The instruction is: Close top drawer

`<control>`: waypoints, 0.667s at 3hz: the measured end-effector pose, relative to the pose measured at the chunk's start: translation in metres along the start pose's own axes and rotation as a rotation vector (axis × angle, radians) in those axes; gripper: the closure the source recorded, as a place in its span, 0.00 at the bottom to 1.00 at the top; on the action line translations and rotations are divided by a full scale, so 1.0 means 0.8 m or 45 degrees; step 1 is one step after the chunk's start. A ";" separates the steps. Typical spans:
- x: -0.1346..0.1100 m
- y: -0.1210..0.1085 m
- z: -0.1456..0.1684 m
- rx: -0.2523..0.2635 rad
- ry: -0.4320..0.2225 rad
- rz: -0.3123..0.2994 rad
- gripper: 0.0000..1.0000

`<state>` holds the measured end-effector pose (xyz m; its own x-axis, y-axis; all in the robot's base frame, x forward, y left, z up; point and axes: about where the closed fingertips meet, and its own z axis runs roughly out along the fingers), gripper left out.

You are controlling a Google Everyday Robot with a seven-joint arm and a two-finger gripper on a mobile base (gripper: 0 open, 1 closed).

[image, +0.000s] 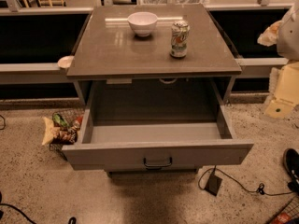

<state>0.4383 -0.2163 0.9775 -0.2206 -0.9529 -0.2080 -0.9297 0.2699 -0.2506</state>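
Camera view: The top drawer stands pulled well out of the grey cabinet, with its front panel facing the camera and a dark bar handle at the panel's centre. A white bowl and an upright soda can rest apart on the cabinet top. The gripper sits at the right frame edge, beside the cabinet top and well apart from the drawer. Whether it is apart or together cannot be told. Snack bags lie on the floor left of the drawer.

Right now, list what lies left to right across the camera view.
From left: basket of snack bags → white bowl → soda can → gripper at the right edge. The top drawer, pulled open, spans the middle, so it has no single place.
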 end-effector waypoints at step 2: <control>-0.007 0.014 0.043 -0.095 -0.043 -0.069 0.00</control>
<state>0.4390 -0.2034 0.9433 -0.1603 -0.9603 -0.2282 -0.9598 0.2056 -0.1912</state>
